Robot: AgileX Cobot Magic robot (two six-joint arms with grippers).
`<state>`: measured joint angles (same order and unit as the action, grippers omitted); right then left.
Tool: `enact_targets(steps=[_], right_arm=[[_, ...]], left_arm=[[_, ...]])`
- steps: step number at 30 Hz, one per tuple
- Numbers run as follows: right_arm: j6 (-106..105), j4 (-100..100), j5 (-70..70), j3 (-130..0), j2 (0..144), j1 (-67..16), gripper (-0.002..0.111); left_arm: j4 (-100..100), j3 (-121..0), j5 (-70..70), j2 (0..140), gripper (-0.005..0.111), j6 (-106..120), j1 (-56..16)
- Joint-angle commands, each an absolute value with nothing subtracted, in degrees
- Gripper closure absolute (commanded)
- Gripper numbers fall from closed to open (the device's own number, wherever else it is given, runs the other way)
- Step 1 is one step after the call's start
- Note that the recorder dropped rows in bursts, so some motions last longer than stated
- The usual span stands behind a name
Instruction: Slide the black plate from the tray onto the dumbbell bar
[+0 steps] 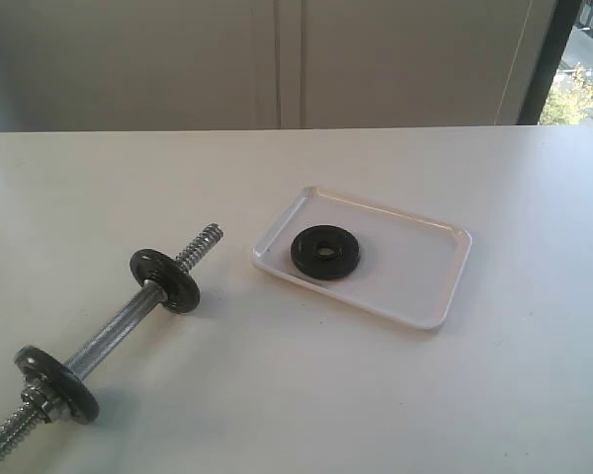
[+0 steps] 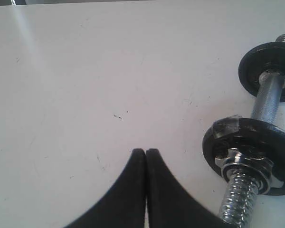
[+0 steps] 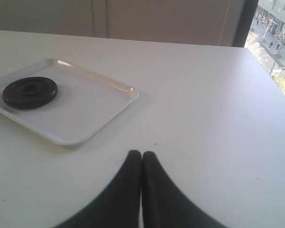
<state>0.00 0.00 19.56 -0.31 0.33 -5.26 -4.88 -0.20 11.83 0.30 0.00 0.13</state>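
Observation:
The glossy black plate (image 1: pixel 325 253) (image 3: pixel 30 92) lies flat in the left part of the white tray (image 1: pixel 415 276) (image 3: pixel 92 102) at mid-table. The dumbbell bar (image 1: pixel 119 331) (image 2: pixel 268 97) rests on the table at the front left, carrying two dull black discs (image 1: pixel 164 280) (image 1: pixel 57 383) and a silver nut (image 2: pixel 247 166), with a bare threaded end (image 1: pixel 202 245) pointing toward the tray. My left gripper (image 2: pixel 146 151) is shut and empty, beside the bar's nutted end. My right gripper (image 3: pixel 141 153) is shut and empty, off the tray's near corner. Neither gripper shows in the exterior view.
The white table (image 1: pixel 306 395) runs back to a beige wall (image 1: pixel 277 59). A window (image 1: pixel 578 59) sits at the far right. The table's far right edge (image 3: pixel 270 71) shows in the right wrist view.

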Motion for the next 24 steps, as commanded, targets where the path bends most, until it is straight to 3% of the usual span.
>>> enact_targets(steps=[1,24], right_arm=[[0.3,0.0,19.4,0.0,0.0,-5.0,0.108],[0.0,0.0,18.4,0.0,0.0,-5.0,0.108]], left_arm=[[-5.5,0.0,12.0,0.0,0.107,0.0,-0.1],[-5.5,0.0,12.0,0.0,0.107,0.0,-0.1]])
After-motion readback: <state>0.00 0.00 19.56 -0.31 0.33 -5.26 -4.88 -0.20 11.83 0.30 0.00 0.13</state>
